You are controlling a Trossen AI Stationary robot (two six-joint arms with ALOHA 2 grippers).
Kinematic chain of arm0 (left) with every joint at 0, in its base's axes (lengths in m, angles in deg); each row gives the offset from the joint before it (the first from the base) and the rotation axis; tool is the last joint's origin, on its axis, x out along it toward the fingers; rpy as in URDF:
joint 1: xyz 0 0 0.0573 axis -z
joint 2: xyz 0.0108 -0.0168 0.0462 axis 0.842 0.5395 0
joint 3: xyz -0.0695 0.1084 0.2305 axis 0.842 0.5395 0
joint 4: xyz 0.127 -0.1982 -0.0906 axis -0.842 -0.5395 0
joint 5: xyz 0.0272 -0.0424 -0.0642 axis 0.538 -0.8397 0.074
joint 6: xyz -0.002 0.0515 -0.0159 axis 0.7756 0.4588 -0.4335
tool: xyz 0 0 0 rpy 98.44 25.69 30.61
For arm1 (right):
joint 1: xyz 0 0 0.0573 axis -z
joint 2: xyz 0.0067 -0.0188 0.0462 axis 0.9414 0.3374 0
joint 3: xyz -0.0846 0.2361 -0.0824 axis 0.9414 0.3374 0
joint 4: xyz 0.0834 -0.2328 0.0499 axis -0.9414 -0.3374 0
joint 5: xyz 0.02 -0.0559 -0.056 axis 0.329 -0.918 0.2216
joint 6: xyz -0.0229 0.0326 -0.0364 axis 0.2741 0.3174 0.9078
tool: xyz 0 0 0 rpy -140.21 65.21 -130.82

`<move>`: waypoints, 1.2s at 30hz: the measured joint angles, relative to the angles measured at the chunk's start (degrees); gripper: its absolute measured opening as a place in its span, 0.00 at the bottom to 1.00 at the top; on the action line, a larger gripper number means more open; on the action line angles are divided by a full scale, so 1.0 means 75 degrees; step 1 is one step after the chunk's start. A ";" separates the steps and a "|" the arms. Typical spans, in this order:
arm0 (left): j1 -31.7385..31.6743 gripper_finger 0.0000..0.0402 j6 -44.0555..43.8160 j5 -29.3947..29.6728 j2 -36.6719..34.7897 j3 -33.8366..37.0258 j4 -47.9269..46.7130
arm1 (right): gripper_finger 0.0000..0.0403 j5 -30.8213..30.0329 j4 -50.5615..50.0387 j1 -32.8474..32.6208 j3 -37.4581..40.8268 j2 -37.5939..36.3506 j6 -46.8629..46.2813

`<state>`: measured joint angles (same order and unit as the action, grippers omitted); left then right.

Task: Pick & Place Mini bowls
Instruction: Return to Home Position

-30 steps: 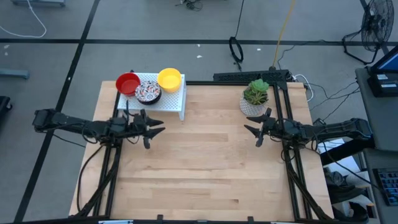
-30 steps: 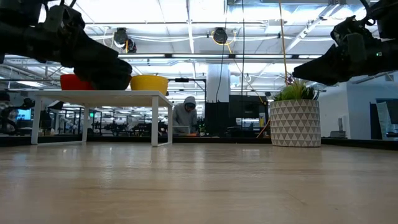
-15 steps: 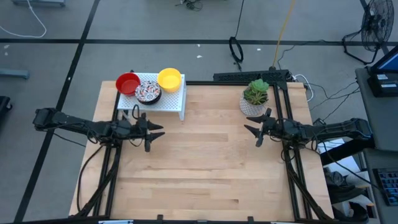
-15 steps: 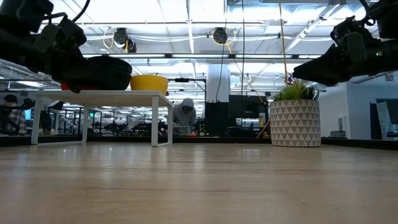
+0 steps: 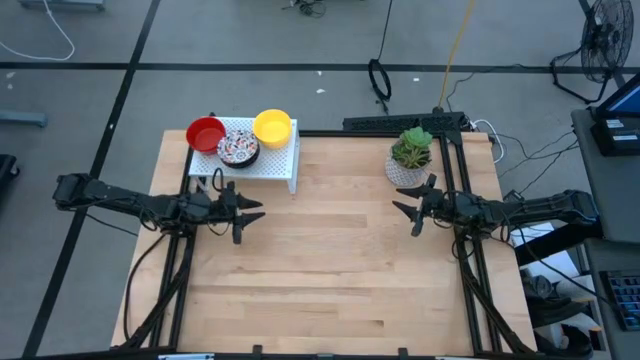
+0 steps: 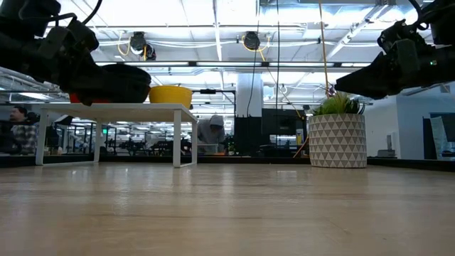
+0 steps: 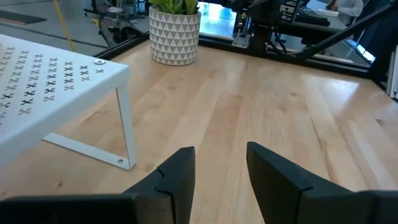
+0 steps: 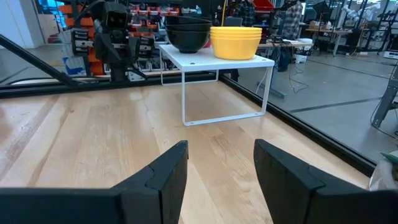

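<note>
Three stacks of mini bowls stand on a white perforated rack at the table's far left: red bowls, speckled bowls and yellow bowls. The yellow stack also shows in the low view and in the right wrist view, beside a dark-looking stack. My left gripper hovers open over the table just near of the rack. My right gripper hovers open at the right, near the plant pot. Neither holds anything.
A white patterned pot with a green plant stands at the far right of the table, close to my right gripper. The rack's leg stands just beside my left gripper. Bare wooden tabletop lies between and in front of the arms.
My left gripper has come down a little, staying open. My right arm has kept still. The bowls have not moved.
</note>
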<state>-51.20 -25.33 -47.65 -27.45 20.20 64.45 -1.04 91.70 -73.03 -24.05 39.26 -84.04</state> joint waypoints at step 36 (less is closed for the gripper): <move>-0.0577 0.37 -0.0003 -0.0010 -0.3893 -0.0006 0.0000 | 0.42 0.0006 -0.0286 0.0003 0.0364 -0.2551 0.0001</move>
<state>-55.52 -25.35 -47.73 -56.64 20.16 64.45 -1.00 89.56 -73.00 -21.32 20.13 -84.03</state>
